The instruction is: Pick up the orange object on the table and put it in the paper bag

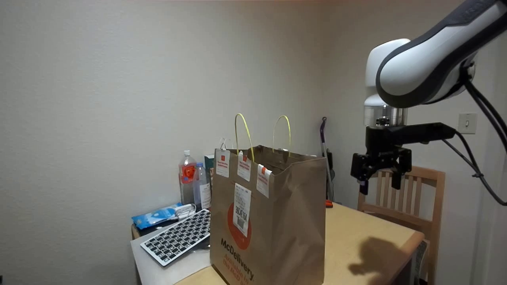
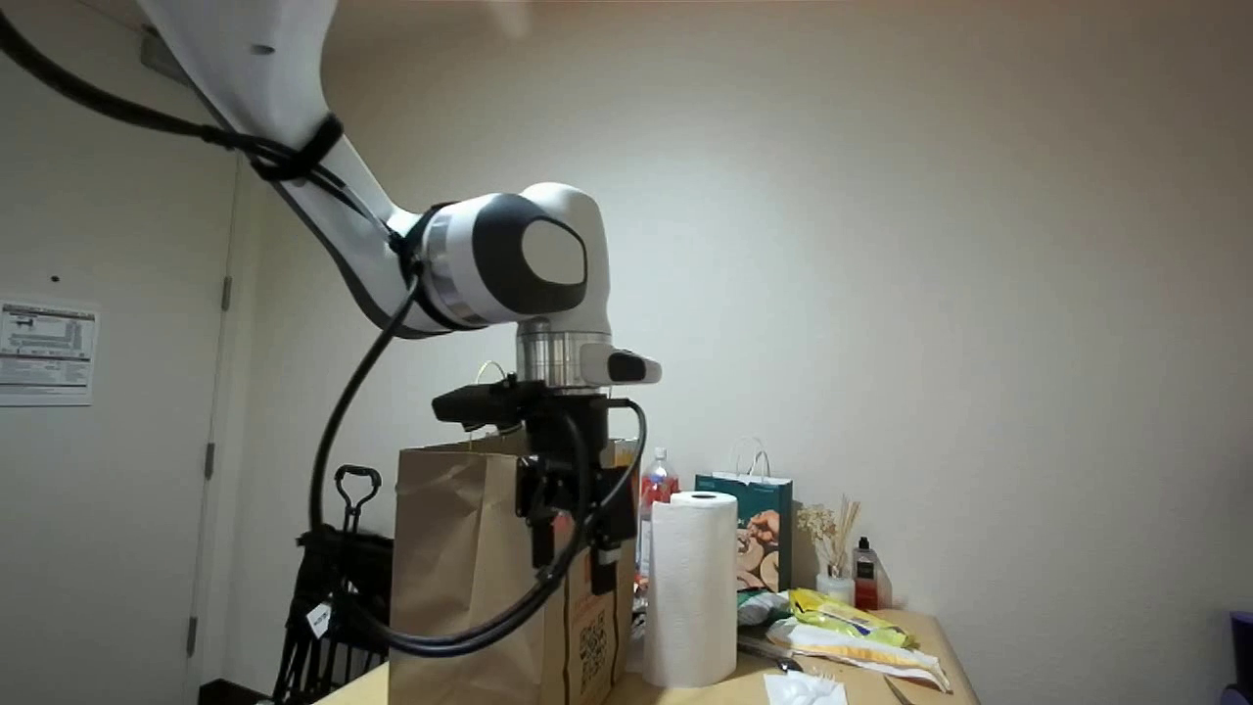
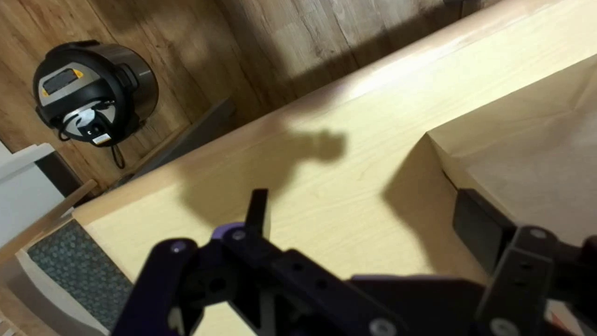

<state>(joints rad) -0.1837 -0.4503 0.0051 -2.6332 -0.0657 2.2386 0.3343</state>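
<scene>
A small reddish-orange object (image 1: 329,204) shows in an exterior view at the table's far edge, partly hidden behind the bag. The tan wooden table (image 1: 352,225) also shows in the wrist view (image 3: 336,224). The tall brown paper bag (image 1: 297,221) stands upright on it with its top open and two loop handles up; it also shows in the exterior view (image 2: 455,568) and the wrist view (image 3: 527,144). My gripper (image 1: 380,186) hangs pointing down above the table, beside the bag. In the wrist view the gripper (image 3: 364,214) is open, with nothing between its fingers.
A keyboard (image 1: 178,237), a blue packet (image 1: 156,215) and bottles (image 1: 187,178) are beside the bag. A paper towel roll (image 2: 693,597), a teal bag (image 2: 754,509) and a yellow packet (image 2: 847,619) stand or lie farther along. A wooden chair (image 1: 427,198) is at the table's side.
</scene>
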